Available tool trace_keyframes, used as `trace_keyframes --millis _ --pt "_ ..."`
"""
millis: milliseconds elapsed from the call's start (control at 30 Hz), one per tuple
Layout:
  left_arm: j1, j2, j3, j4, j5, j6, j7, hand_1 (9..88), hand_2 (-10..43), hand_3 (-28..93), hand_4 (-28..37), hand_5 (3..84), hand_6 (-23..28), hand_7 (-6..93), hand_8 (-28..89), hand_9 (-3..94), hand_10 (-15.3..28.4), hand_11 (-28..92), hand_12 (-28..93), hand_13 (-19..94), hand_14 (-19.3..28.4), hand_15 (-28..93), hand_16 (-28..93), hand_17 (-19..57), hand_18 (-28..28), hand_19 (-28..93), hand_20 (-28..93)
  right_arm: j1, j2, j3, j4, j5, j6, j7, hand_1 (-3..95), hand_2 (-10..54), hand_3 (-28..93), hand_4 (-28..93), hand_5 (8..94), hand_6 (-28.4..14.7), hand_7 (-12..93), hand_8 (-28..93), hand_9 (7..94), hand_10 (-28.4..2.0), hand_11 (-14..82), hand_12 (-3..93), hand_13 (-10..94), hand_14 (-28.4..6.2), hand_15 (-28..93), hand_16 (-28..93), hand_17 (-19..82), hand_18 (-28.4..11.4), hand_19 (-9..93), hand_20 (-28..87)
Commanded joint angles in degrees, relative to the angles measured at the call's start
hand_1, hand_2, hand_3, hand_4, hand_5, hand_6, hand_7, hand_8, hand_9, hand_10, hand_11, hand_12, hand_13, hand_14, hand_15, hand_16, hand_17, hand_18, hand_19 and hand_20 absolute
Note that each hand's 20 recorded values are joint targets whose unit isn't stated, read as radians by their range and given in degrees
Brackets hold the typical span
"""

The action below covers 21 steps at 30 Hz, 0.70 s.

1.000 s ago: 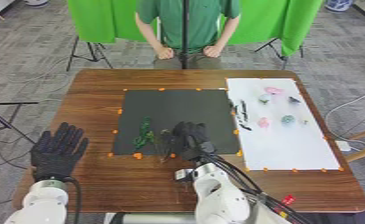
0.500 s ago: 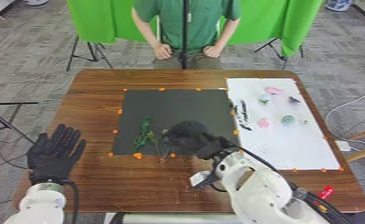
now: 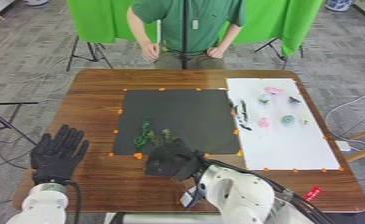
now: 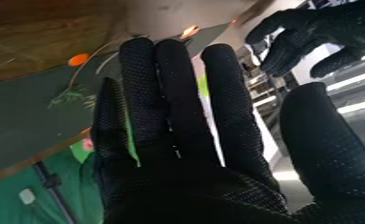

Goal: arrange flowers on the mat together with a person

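Brown wooden worktop, bearing one black rectangular mat edged with orange patches, and, along the mat's right side, one white rectangular sheet. On the mat, toward its near left part: one dark-green leafy stem, lying lengthwise, and beside it one smaller green sprig. On the sheet: one pink flower at the far end; a second pink bloom nearer, just beside a blue-green rosette. Right hand, black fabric glove — over the mat's near edge, close to the smaller sprig; fingers straight and slightly spread, thumb well apart, pinching nothing. Left hand, likewise gloved in black — at the worktop's left side, off the mat, fingers straight and spread.
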Motion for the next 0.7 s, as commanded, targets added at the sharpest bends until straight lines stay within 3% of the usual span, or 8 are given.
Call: trace_keyframes --millis 33,200,500,533,700 --pt "-0.1 -0.19 0.56 0.38 0.58 0.76 -1.45 29.7 15.6 77 -28.3 50.1 10.2 21.1 -12 43.7 16.1 29 8 33 17.4 45 -11 -6.5 16.5 45 11 2.3 -1.9 -3.5 1.7 -7.7 -1.5 8.2 20.9 18.8 74 -28 59.0 -3.1 16 -13 55.8 -19.8 37.1 25.6 44 -18.9 54 18 7 -22.9 52 16" --pt "0.4 -0.4 0.23 0.35 0.61 0.96 -1.59 29.7 15.7 77 -28.3 50.0 10.2 21.1 -12 43.7 16.1 29 8 33 17.4 45 -11 -6.5 16.5 45 11 2.5 -1.6 -4.2 1.5 -7.0 -0.3 13.5 20.1 17.7 75 -28 60.3 -8.9 14 -12 56.9 -21.1 37.6 25.9 45 -20.2 57 17 8 -23.9 56 17" --pt "0.5 -0.66 0.14 0.34 0.28 0.85 -1.79 29.6 15.7 77 -28.3 50.0 10.2 21.1 -12 43.6 16.1 29 8 33 17.4 45 -11 -6.5 16.5 45 11 2.6 -2.0 -4.3 1.7 -5.5 0.9 15.7 20.1 17.1 75 -27 61.2 -10.0 12 -11 57.8 -22.1 36.1 25.4 45 -21.3 57 16 8 -24.4 57 17" --pt "0.6 -0.2 0.31 0.3 -0.33 0.72 -1.2 29.6 15.7 77 -28.3 50.0 10.2 21.0 -12 43.6 16.1 29 8 33 17.3 45 -12 -6.5 16.5 45 11 2.5 -2.0 -4.2 1.7 -5.8 1.0 15.2 20.1 17.1 75 -27 61.1 -10.0 12 -11 57.8 -22.0 36.1 25.4 45 -21.3 57 16 8 -24.4 57 17" --pt "0.4 -0.52 0.36 0.51 -0.15 1.2 -1.65 29.6 15.8 77 -28.3 50.0 10.2 21.0 -12 43.6 16.1 29 8 33 17.4 45 -12 -6.5 16.5 45 11 2.8 -2.1 -4.6 2.4 -5.7 2.0 16.2 20.3 16.7 75 -27 60.3 -10.4 12 -11 57.5 -22.2 35.7 25.3 45 -21.3 57 16 8 -24.4 57 16"
